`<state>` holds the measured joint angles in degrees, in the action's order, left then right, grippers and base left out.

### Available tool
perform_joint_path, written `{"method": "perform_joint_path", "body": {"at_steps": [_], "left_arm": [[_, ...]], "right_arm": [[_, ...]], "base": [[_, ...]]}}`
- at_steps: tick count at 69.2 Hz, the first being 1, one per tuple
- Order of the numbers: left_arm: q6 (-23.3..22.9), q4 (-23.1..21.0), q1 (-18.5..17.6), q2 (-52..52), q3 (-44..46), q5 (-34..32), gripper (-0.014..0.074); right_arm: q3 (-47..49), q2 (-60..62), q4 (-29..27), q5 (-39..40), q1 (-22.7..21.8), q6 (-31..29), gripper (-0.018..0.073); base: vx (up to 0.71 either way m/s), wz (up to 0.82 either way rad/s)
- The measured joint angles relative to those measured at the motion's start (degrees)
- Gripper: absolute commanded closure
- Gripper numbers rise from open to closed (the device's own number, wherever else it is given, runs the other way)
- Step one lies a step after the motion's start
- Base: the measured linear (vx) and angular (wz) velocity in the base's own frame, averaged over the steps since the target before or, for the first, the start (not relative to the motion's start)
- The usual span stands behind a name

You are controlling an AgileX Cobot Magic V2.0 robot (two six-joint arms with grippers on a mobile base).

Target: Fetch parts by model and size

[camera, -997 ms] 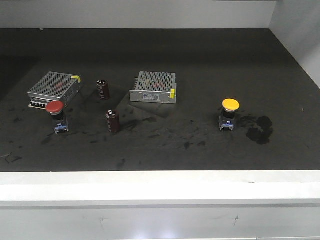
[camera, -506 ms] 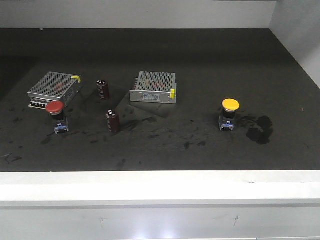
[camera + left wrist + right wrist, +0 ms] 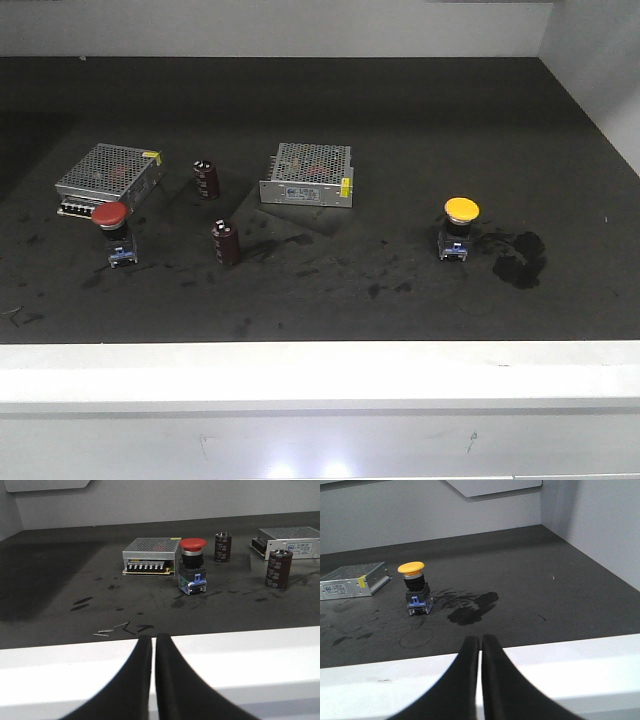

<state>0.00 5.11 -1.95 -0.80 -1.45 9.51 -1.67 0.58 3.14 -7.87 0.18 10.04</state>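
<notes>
Jaws of the left gripper (image 3: 153,650) stand nearly closed, with only a thin slit between the two black fingers, and they hold nothing. They hang over the white front rim (image 3: 320,375) of the bench (image 3: 400,110). Jaws of the right gripper (image 3: 480,650) are equally narrow and empty, over the same rim farther right.

On the dark, smudged bench, with pale walls at its back and right side, lie two flat mesh-topped metal boxes. The left mesh box (image 3: 110,172) sits toward the left edge, and the right mesh box (image 3: 308,175) sits near the middle, each with a yellow label at one corner. A dark stain (image 3: 518,258) spreads over the surface on the right half.

The red switch (image 3: 113,232) stands upright just in front of the left mesh box's near corner, red cap on top, black body and blue base below. Whether it touches the box I cannot tell. The yellow switch (image 3: 460,227), built the same way, stands upright and alone on the right half, well apart from the right mesh box, with the stain just to its right.

Two brown cylinders stand upright. The rear capacitor (image 3: 207,179) is between the two boxes, nearer the left one. The front capacitor (image 3: 226,243) is closer to the rim, to the right of the red switch.

A few thin metal slivers (image 3: 112,629) lie near the front rim.
</notes>
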Motion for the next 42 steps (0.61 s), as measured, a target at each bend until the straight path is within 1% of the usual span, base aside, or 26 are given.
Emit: {"method": "perform_joint_path", "body": {"at_steps": [9, 14, 21, 23, 28, 36, 42], "left_arm": [[0.00, 0.00, 0.00, 0.00, 0.00, -1.96, 0.0603], [0.00, -0.40, 0.00, 0.00, 0.00, -5.32, 0.0603], [-0.32, -0.53, 0.00, 0.00, 0.00, -13.03, 0.0603], [-0.70, -0.53, 0.00, 0.00, 0.00, -14.26, 0.0603], [-2.11, -0.53, 0.00, 0.00, 1.23, -16.82, 0.0603], [-4.65, -0.53, 0.00, 0.25, 8.15, -16.82, 0.0603], [-6.81, -0.53, 0.00, 3.13, 16.99, -14.83, 0.0603]], "right_arm": [[0.00, 0.00, -0.21, 2.59, 0.00, -0.18, 0.0567], [0.00, 0.00, 0.04, 5.90, 0.00, -0.73, 0.0567], [0.00, 0.00, 1.69, 11.62, 0.00, -1.67, 0.0565], [0.00, 0.00, 2.36, 13.33, 0.00, -1.80, 0.0566], [1.37, 0.00, 4.17, 13.92, 0.00, -1.87, 0.0566], [7.98, -0.75, 7.46, 13.20, 0.00, -1.93, 0.0566], [14.55, -3.66, 9.35, 12.38, 0.00, -1.98, 0.0566]], "base": [[0.00, 0.00], [0.00, 0.00], [0.00, 0.00], [0.00, 0.00], [0.00, 0.00], [0.00, 0.00], [0.00, 0.00]]}}
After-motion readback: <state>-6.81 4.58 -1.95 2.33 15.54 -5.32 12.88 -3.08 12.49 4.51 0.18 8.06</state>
